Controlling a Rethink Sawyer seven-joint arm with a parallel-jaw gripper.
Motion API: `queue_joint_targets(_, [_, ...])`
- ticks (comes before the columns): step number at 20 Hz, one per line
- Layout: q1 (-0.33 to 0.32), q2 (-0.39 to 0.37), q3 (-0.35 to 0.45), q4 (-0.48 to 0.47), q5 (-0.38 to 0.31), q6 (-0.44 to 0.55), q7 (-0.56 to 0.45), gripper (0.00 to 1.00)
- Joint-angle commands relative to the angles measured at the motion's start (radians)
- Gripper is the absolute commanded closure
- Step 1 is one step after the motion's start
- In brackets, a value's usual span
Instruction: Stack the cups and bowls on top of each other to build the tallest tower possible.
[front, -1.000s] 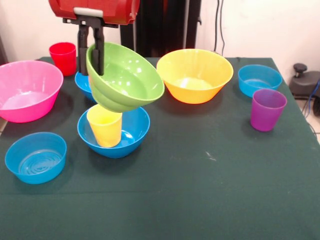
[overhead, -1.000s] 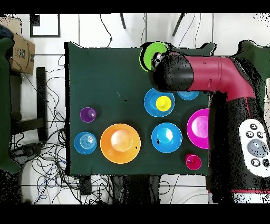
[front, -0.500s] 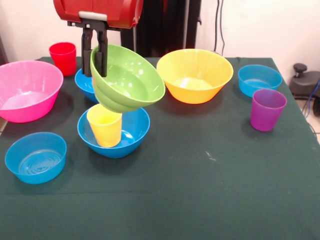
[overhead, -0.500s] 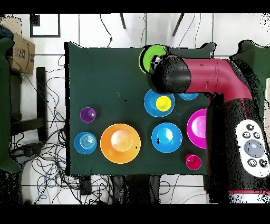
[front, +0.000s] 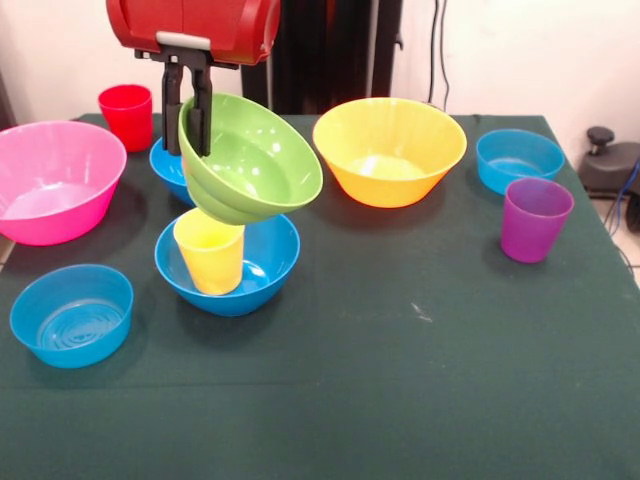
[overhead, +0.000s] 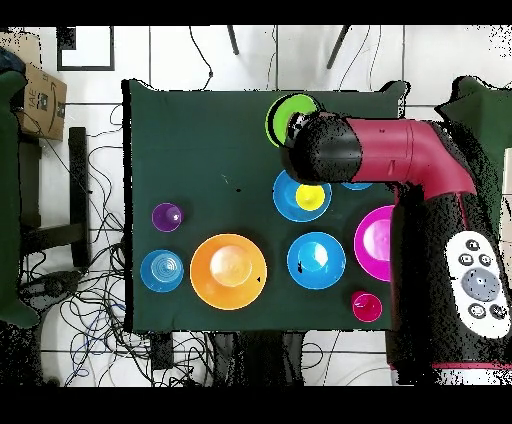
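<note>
One green bowl (front: 250, 160) we see tilted over bare cloth in front of the yellow cup (front: 210, 250), gripper (front: 187, 145) clamped on its rim (cup standing in a blue bowl (front: 265, 270)).

From my screen I see a glossy red arm (overhead: 420, 160) with rounded black joints, a grey button panel (overhead: 478, 283), and a black two-fingered gripper (front: 187, 125) under a grey bracket.
</note>
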Motion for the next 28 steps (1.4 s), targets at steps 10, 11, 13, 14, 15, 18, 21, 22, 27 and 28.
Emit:
queue_joint_targets(10, [0.022, 0.012, -0.035, 0.095, 0.012, -0.029, 0.062, 1.00])
queue_joint_targets(11, [0.019, 0.010, -0.033, 0.094, 0.015, -0.023, 0.055, 1.00])
queue_joint_targets(13, [0.012, 0.006, -0.028, 0.091, 0.020, -0.011, 0.041, 1.00])
queue_joint_targets(14, [0.009, 0.006, -0.026, 0.089, 0.022, -0.008, 0.034, 1.00])
queue_joint_targets(15, [0.006, 0.008, -0.025, 0.087, 0.022, -0.008, 0.030, 1.00])
queue_joint_targets(18, [0.001, 0.014, -0.024, 0.085, 0.020, -0.012, 0.022, 1.00])
queue_joint_targets(21, [-0.002, 0.012, -0.022, 0.085, 0.022, -0.011, 0.018, 1.00])
queue_joint_targets(22, [-0.003, 0.010, -0.022, 0.085, 0.023, -0.009, 0.017, 1.00])
queue_joint_targets(27, [-0.007, 0.008, -0.018, 0.080, 0.030, 0.003, 0.006, 1.00])
queue_joint_targets(28, [-0.007, 0.006, -0.018, 0.078, 0.030, 0.005, 0.004, 1.00])
